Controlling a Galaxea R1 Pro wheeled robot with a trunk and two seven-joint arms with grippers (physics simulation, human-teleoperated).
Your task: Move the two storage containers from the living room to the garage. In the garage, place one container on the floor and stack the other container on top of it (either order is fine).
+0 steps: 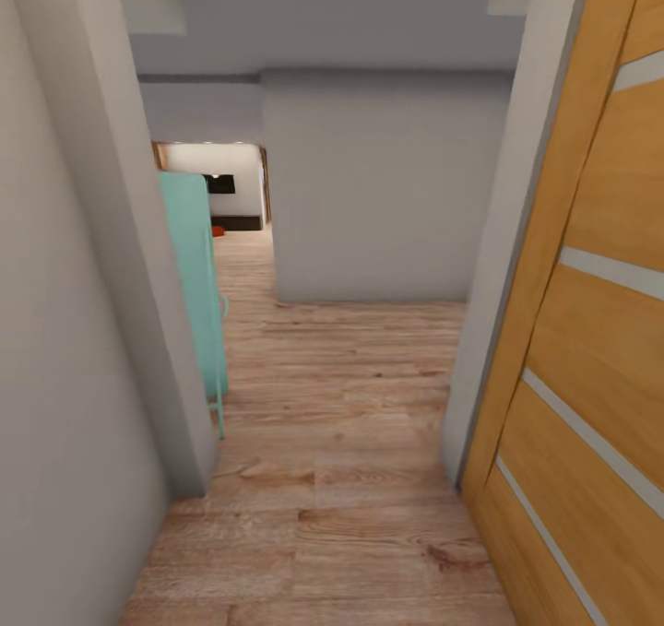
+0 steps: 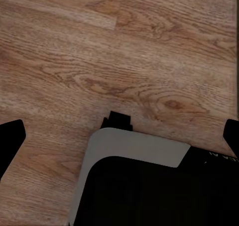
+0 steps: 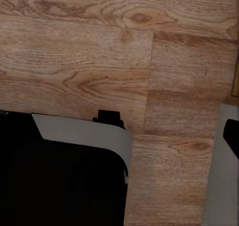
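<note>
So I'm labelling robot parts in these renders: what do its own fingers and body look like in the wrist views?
In the left wrist view, black fingers show as plain dark tips at the two side edges. Below them sits a black body part with a light grey rounded panel. The right wrist view shows a similar grey-edged black part and one black fingertip. No cables or clear markings are visible.

The left end effector (image 2: 119, 136) is seen with dark fingertips (image 2: 11, 136) spread wide apart, above the robot's grey-and-black base (image 2: 134, 151). Only one fingertip (image 3: 231, 133) of the right end effector is visible.

matt wood-plank floor (image 1: 341, 405), wooden door (image 1: 590, 331)
</note>
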